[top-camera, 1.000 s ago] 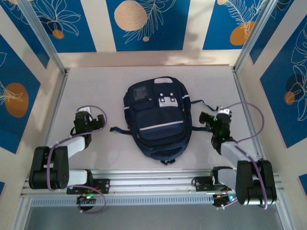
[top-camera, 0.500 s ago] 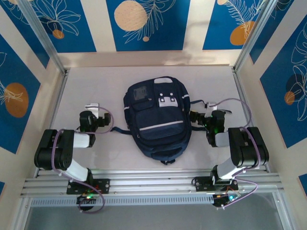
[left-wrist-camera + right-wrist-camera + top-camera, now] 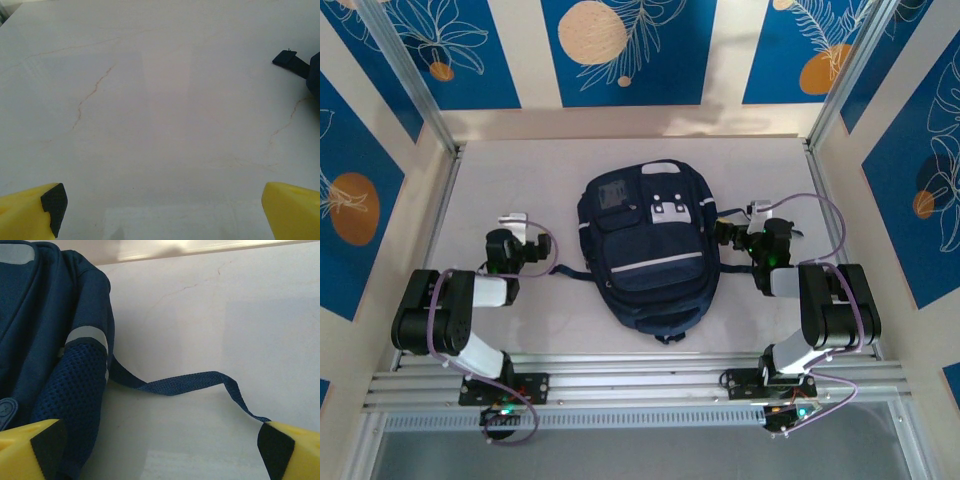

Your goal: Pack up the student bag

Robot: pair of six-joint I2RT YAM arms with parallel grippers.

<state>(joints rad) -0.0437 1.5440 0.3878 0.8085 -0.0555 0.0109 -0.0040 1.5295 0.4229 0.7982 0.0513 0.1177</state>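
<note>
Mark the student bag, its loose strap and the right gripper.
student bag [image 3: 648,265]: top external view, front panel below the grey stripe.
loose strap [image 3: 190,382]: right wrist view, middle of the webbing.
right gripper [image 3: 161,447]: right wrist view, midway between its fingertips.

Quantities: one bag [image 3: 648,255], one table [image 3: 520,170], two grippers: left gripper [image 3: 160,210], right gripper [image 3: 160,445]

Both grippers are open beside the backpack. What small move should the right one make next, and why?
Probably ease the right gripper closer to the student bag: its jaws stand open and empty, the bag's mesh side just ahead, a strap trailing beside it.
</note>
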